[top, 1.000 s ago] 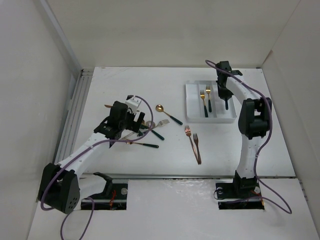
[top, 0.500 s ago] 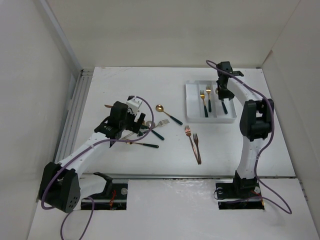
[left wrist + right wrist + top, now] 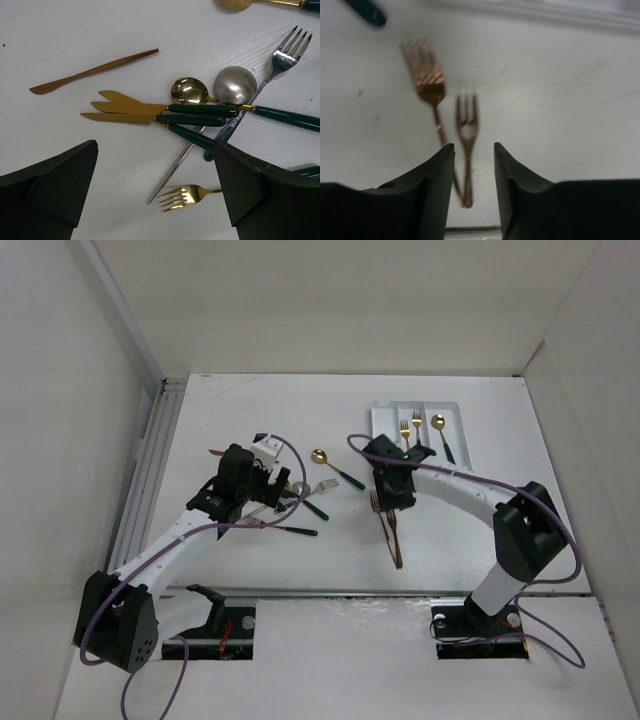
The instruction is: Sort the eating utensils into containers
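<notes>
Progress early: three utensils [image 3: 417, 428] in tray [image 3: 383, 420]; copper forks [image 3: 468, 131] under released right pincer [image 3: 474, 150], pile [image 3: 197, 109] under released left pincer [image 3: 155, 145].

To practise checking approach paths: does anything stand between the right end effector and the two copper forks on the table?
Nothing visible does. The right end effector is open just above the two copper forks, which lie uncovered on the table.
</notes>
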Available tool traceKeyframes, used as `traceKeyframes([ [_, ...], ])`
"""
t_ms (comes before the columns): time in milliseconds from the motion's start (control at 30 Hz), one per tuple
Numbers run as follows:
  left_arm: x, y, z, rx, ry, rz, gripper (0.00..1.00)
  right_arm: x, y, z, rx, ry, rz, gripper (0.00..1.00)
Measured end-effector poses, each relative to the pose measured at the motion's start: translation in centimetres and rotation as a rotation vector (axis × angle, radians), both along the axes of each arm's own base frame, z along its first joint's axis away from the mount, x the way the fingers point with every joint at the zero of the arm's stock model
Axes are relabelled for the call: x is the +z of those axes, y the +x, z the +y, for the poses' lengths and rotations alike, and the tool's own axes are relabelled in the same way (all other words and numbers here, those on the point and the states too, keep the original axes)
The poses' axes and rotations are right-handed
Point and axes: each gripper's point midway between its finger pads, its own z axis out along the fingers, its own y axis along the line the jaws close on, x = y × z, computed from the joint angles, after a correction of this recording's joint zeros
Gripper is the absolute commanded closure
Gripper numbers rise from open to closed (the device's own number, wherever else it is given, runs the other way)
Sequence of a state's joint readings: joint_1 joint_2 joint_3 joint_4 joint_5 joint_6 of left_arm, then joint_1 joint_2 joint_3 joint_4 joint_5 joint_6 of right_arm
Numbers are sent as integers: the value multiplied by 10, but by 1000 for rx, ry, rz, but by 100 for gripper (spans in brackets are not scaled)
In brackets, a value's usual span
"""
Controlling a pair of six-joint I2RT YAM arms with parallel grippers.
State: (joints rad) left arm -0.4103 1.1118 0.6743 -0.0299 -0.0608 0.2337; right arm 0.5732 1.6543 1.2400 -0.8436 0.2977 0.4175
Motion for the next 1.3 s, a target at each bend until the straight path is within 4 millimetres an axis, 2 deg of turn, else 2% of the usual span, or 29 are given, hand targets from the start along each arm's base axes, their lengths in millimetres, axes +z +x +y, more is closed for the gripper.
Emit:
traceKeyframes([
  [67, -3, -1, 0, -2, 2, 3, 0, -18, -33, 23, 50, 15, 65, 62],
  [133, -4, -3, -2, -8, 3, 6, 0, -31, -57, 31, 51, 26, 119, 64],
  [367, -4, -5, -7, -26, -1, -10, 0, -51, -78, 19, -78, 19, 173, 66],
  [567, -9, -11, -9, -38, 1, -7, 0, -68, -98, 13, -109, -4, 215, 68],
  [667, -9, -12, -10, -40, 2, -8, 0, -69, -100, 15, -122, 6, 216, 68],
  [733, -9, -12, -10, -39, 3, -10, 0, -70, -100, 16, -127, 10, 215, 74],
  [767, -9, -12, -9, -38, 4, -10, 0, -70, -100, 17, -127, 14, 214, 79],
  [800, -8, -12, -9, -36, 4, -12, 0, -70, -99, 18, -128, 18, 213, 94],
  [833, -8, -12, -9, -36, 4, -12, 0, -70, -99, 19, -128, 20, 212, 100],
  [1167, -8, -12, -10, -35, 7, -18, 0, -65, -102, 17, -107, -23, 191, 100],
  [1233, -9, -12, -10, -36, 7, -17, 0, -55, -101, 18, -88, -31, 176, 100],
  [1300, -9, -12, -10, -36, 7, -17, 0, -32, -91, 24, -70, -6, 124, 100],
])
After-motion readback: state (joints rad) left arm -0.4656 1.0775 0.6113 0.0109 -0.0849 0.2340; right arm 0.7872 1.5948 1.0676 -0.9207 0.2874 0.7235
